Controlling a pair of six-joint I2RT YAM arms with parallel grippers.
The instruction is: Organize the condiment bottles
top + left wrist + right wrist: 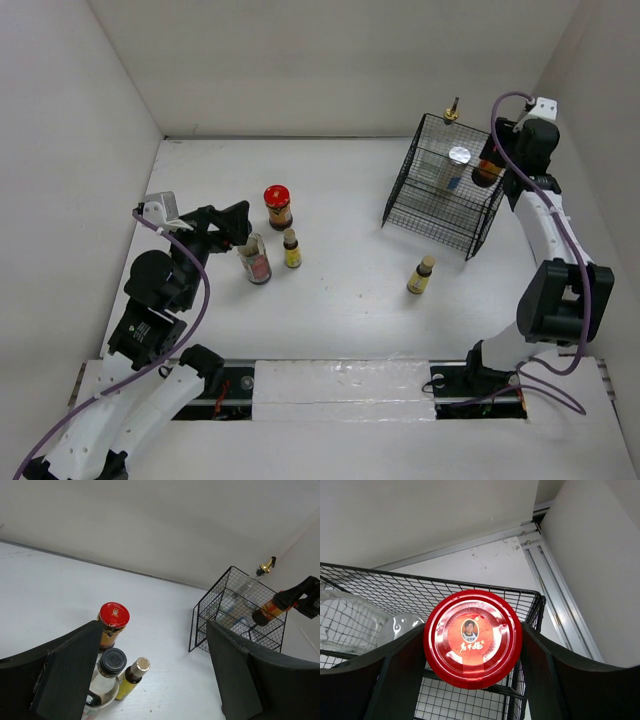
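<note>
My right gripper is shut on a red-lidded dark jar and holds it over the right end of the black wire basket. In the basket stand the tall clear gold-spouted bottle and the silver-capped shaker. My left gripper is open. The reddish-labelled clear jar stands just inside its left finger. Beside that jar are a small yellow bottle and the second red-lidded jar. Another yellow bottle stands alone in front of the basket.
White walls close the table in on the left, back and right. The basket stands close to the back right corner, with a metal rail behind it. A taped strip runs between the arm bases at the near edge.
</note>
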